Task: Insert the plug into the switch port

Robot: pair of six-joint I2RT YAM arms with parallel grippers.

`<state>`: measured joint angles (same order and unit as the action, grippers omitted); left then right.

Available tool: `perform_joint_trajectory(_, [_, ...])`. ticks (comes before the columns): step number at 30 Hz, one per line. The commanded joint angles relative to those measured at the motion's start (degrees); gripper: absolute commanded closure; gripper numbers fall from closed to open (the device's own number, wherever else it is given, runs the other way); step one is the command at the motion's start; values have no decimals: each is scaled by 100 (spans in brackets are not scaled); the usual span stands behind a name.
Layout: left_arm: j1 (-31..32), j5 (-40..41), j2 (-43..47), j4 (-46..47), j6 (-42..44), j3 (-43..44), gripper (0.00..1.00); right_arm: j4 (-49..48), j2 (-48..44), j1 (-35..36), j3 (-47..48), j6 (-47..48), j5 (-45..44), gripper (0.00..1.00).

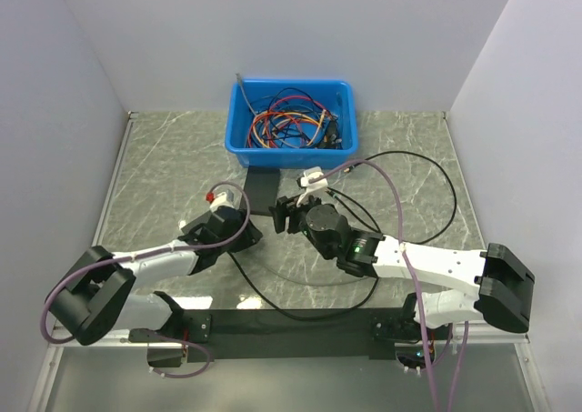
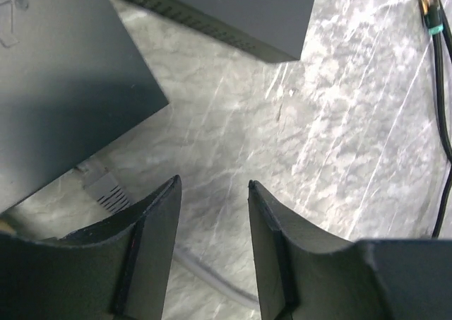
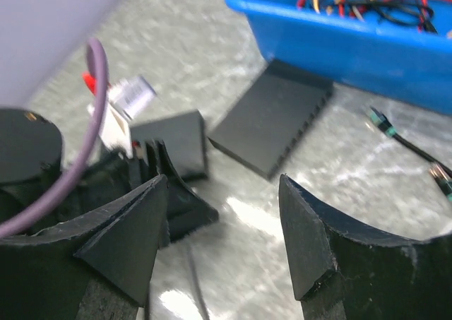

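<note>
The left arm [image 1: 155, 265] reaches forward and to the right. The right arm [image 1: 427, 266] reaches forward and to the left, so the two ends come near each other. The left gripper [image 2: 212, 221] has its fingers parted, with nothing between them. The right gripper [image 3: 222, 214] gapes wider and is also empty.

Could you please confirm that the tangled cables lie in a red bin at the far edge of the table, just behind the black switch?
Not quite: the bin is blue, not red, as the top external view shows. The rest stands: the tangled cables lie in it at the far edge of the table, just behind the black switch.
</note>
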<state>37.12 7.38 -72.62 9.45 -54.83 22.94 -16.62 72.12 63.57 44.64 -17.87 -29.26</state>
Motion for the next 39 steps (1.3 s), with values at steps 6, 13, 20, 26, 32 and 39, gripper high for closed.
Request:
perform_joint_trajectory(6, [102, 976, -68, -602, -195, 430, 48, 124, -145, -81, -193, 64, -230, 29])
perform_joint_trajectory(13, [-406, 932, -498, -857, 112, 729, 48, 203, -5, -90, -88, 64, -116, 30])
perform_joint_trajectory(20, [-1409, 467, -218, -813, 525, 668, 47, 265, 74, -82, -52, 38, -28, 30])
perform_joint_trajectory(26, [-2507, 89, 125, -1067, 841, 790, 45, 309, 250, -82, 71, -15, 95, 30])
perform_joint_trajectory(32, [-3703, -236, 143, -1043, 1106, 985, 45, 397, 408, -90, 176, -50, 210, 30])
perform_joint_trajectory(39, [-5337, -535, 116, -436, 649, 774, 43, 458, 531, -108, 212, -50, 236, 30])
